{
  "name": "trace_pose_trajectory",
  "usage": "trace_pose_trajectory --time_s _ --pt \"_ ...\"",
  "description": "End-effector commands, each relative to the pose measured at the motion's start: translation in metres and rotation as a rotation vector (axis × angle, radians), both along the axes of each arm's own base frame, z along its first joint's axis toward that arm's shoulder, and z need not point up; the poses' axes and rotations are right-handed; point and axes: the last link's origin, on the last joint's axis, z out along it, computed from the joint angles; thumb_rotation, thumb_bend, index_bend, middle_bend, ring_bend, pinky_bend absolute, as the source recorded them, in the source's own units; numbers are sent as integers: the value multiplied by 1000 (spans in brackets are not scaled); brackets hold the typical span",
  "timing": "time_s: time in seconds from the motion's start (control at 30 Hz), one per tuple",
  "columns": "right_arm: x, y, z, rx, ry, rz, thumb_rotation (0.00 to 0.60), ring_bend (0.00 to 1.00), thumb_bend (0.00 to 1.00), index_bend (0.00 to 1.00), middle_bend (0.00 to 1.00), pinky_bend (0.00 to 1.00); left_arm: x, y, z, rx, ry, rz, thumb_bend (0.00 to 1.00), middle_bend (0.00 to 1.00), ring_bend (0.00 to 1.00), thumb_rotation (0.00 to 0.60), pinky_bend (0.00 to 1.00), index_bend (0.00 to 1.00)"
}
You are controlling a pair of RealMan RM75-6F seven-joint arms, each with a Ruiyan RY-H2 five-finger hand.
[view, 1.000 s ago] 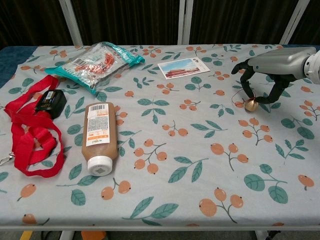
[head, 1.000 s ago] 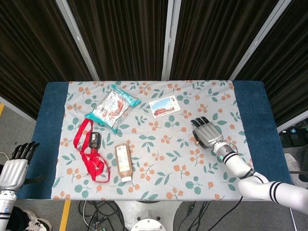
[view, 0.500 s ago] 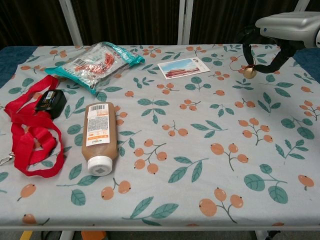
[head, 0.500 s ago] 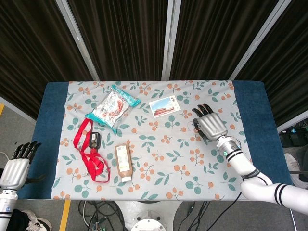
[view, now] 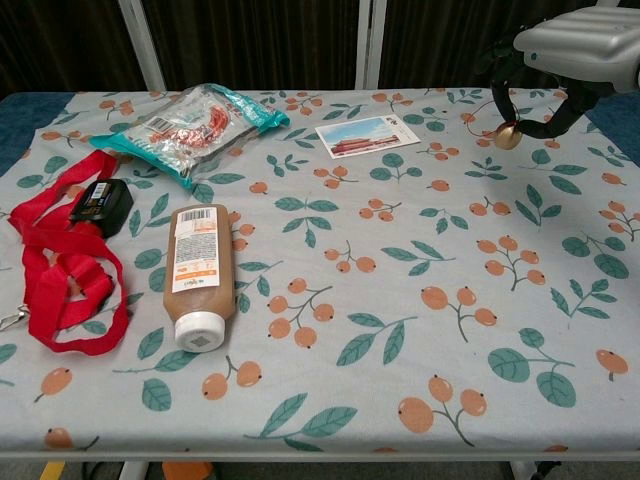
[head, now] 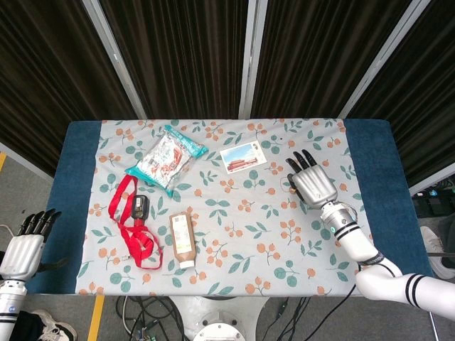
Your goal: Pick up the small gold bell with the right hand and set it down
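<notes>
The small gold bell (view: 507, 137) hangs under my right hand (view: 560, 62), lifted clear of the floral tablecloth (view: 400, 300) at the far right. Dark fingers curl around it and pinch it. In the head view the right hand (head: 311, 184) covers the bell, with only a gold speck at its left edge. My left hand (head: 27, 245) hangs off the table's left side, fingers apart, holding nothing.
A postcard (view: 367, 136) lies left of the bell. A snack bag (view: 185, 126), a red lanyard (view: 60, 270) with a black tag (view: 100, 205) and a brown bottle (view: 199, 272) lie on the left half. Blue cloth borders both table ends.
My right hand has risen with the bell, from touching the cloth a second ago to hanging above it, and has drifted slightly toward the far right. The left hand barely moved.
</notes>
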Motion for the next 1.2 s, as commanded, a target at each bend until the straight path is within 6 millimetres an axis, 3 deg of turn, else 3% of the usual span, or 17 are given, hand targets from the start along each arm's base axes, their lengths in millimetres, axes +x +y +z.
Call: trace_pose_trajectory --time_s 0.03,0.13,0.23,0.33,0.43,0.5,0.6,0.67,0.73,0.8,0.83,0.9,0.97,1.03,1.13,1.2 --pt "-1 1 -1 -33 -67 -34 600 0 477 751 174 0 0 0 0 -1 2 -1 4 35 0 600 39 89" --pt "-2 2 -1 -35 -28 -16 600 0 478 752 176 0 0 0 1 2 2 1 5 35 0 600 39 89" --pt "5 12 -7 109 -218 -163 600 0 478 753 176 0 0 -1 0 -3 2 3 5 35 0 600 39 89" --pt "3 1 5 -77 43 69 600 0 490 763 185 0 0 -1 0 -5 1 1 5 35 0 600 39 89" --pt "7 7 -3 50 -197 -122 600 0 488 772 193 0 0 -1 0 -3 2 1 5 35 0 600 39 89" --pt "4 -2 9 -66 4 30 600 0 502 778 195 0 0 -1 1 -2 0 3 5 35 0 600 39 89" --pt "2 4 1 -23 -106 -54 600 0 491 784 200 0 -1 -1 0 -5 2 3 4 35 0 600 39 89" --pt "-2 -2 7 -110 37 43 600 0 497 786 203 0 -1 -1 0 -5 1 3 5 35 0 600 39 89" --pt "-2 5 -2 -30 -98 -64 600 0 493 789 207 0 0 -1 0 -4 1 2 5 35 0 600 39 89" --pt "-3 -1 7 -117 55 52 600 0 506 793 209 0 0 -1 0 -5 2 2 5 35 0 600 39 88" --pt "-5 1 4 -124 50 48 600 0 507 796 213 0 0 -1 0 -5 1 1 5 35 0 600 39 89" --pt "-2 7 -4 -26 -122 -89 600 0 498 801 217 0 0 -1 0 -6 2 1 5 35 0 600 39 89" --pt "-3 -1 7 -131 58 42 600 0 514 805 219 0 0 -1 0 -6 2 2 5 35 0 600 39 89" --pt "-3 6 -3 -49 -78 -71 600 0 504 809 223 0 0 -1 0 -5 2 2 5 35 0 600 39 89" --pt "-5 3 2 -96 16 -11 600 0 511 812 225 0 0 -1 0 -4 1 2 5 35 0 600 39 89" --pt "-3 9 -3 -25 -87 -95 600 0 504 815 228 0 0 -1 0 -5 1 1 5 35 0 600 39 89"
